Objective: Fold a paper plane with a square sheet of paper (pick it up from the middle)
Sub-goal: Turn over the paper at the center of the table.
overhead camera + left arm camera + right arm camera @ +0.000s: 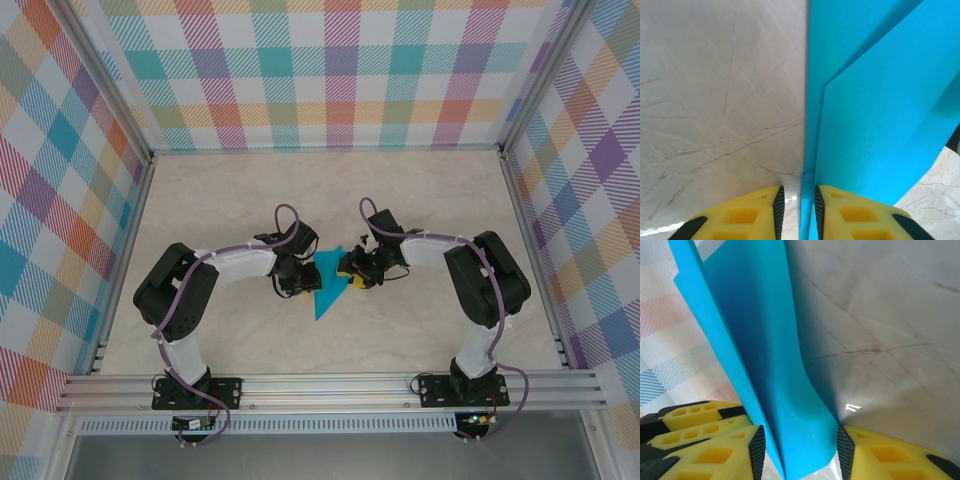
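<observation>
Two arms reach in toward each other at the middle of the table (420,200), grippers nearly meeting. The teal paper (328,285) sits right between them, already folded. From above it's a narrow triangle, wide end toward the far wall, point toward the arm bases.

The left gripper (303,283) is at the paper's left side and the right gripper (352,280) at its right.

Left wrist view: the yellow fingers (752,212) are close together and straddle the paper's straight edge. The right pad is against the paper, and a thin strip of table shows between the left pad and the sheet. Can't tell if it's actually clamped. Overlapped layers of paper (875,125) run away from the fingers, with a diagonal flap edge on top.

Right wrist view: the right gripper (800,435) is part open around the paper (760,340), with a black pad on each side. The folded strip fills the gap, bowed slightly between the pads, and stands up on edge. Marbled tabletop lies to one side of it and the plaid wall (670,355) to the other.
</observation>
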